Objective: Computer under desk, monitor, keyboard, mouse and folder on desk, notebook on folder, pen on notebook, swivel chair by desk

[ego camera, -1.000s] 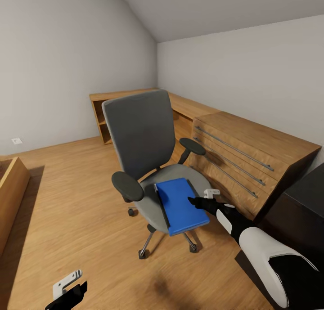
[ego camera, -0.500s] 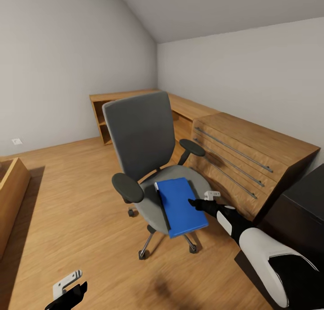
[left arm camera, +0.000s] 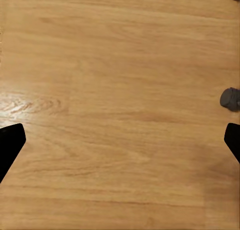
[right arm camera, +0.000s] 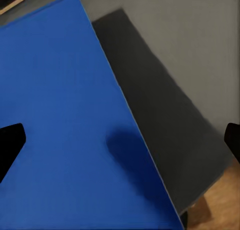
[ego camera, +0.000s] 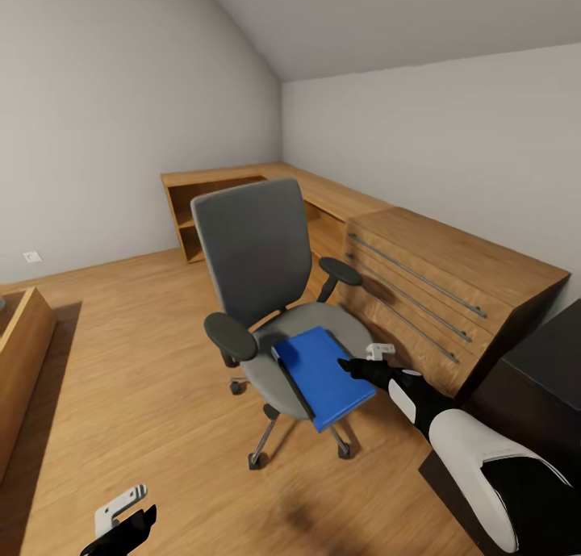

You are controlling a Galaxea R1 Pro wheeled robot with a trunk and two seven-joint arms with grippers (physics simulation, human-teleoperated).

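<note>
Folder [ego camera: 323, 374] has slid askew toward the swivel chair [ego camera: 278, 298] seat's front edge under our right claw [ego camera: 353, 365], which hovers spread open, so we regrasp.

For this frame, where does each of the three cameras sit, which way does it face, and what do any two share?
Head view: high on the robot, facing forward and down at the swivel chair holding the folder; right gripper and left gripper show.
Left wrist view: faces the wooden floor; dark fingertips at the edges.
Right wrist view: looks along its fingers.
Shared: head and right wrist both show folder and seat.
</note>
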